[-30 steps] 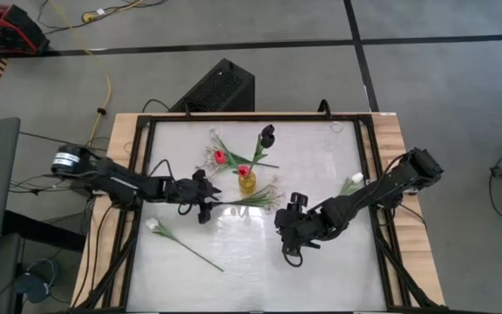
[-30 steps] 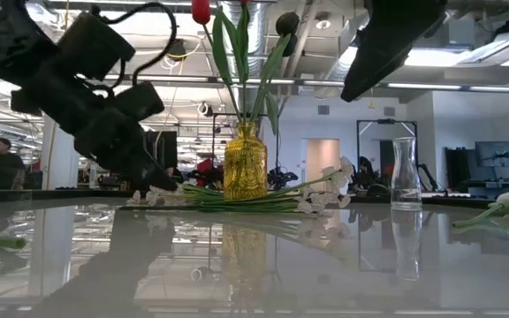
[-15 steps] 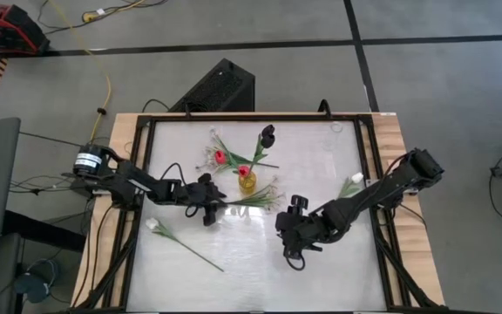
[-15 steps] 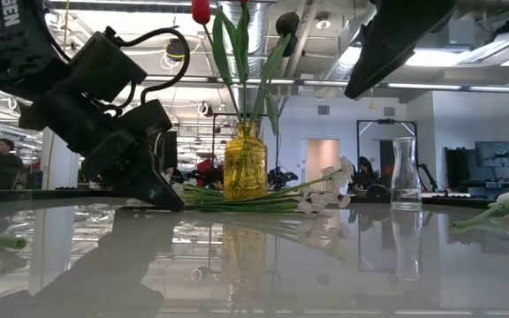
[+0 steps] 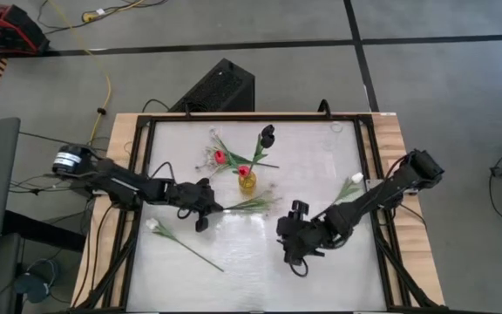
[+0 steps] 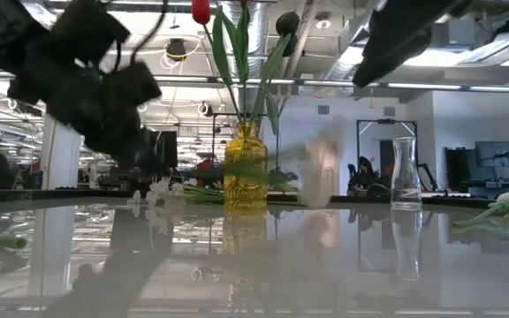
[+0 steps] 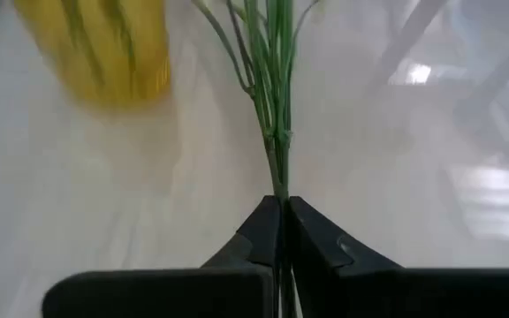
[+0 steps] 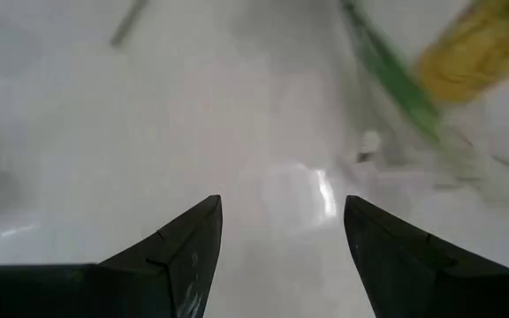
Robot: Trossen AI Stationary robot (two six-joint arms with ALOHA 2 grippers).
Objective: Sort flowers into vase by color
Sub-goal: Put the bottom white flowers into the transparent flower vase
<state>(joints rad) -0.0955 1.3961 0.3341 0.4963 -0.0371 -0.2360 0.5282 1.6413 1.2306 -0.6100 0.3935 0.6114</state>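
Having closed within the last second, your left gripper point(image 7: 280, 231) now pinches the white-blossom spray point(image 5: 249, 204) stems beside the yellow vase point(image 5: 247, 181), ready for lifting; the right gripper point(image 8: 277, 231) waits spread.

We've got a glossy white table point(image 5: 234, 262) in a wood frame. On it: a yellow vase point(image 5: 247, 181) mid-table, a clear carafe point(image 6: 405, 174), one white-bud flower point(image 5: 181, 242) lying left, another point(image 5: 350, 184) by the right edge.
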